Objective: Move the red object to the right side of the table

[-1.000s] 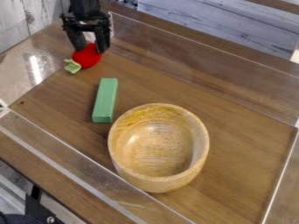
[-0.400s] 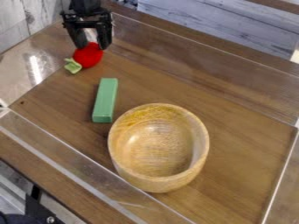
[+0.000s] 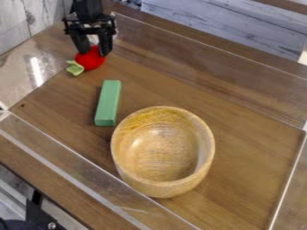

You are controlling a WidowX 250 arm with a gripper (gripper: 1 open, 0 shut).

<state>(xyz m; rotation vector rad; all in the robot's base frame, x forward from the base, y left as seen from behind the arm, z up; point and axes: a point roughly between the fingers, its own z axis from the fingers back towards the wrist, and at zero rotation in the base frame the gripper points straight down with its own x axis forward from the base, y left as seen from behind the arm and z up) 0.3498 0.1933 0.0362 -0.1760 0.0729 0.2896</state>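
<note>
Since the earlier frame the hand (image 3: 90,49) has sunk a little onto the red object (image 3: 88,61), its two dark fingers (image 3: 74,45) now straddling the toy's top (whether they already pinch it I cannot tell). The red object lies at the far left of the tabletop (image 3: 228,99), its pale green end pointing toward the left wall. A green block (image 3: 108,101) lies apart, nearer the middle, and a wooden bowl (image 3: 163,149) sits toward the front.
</note>
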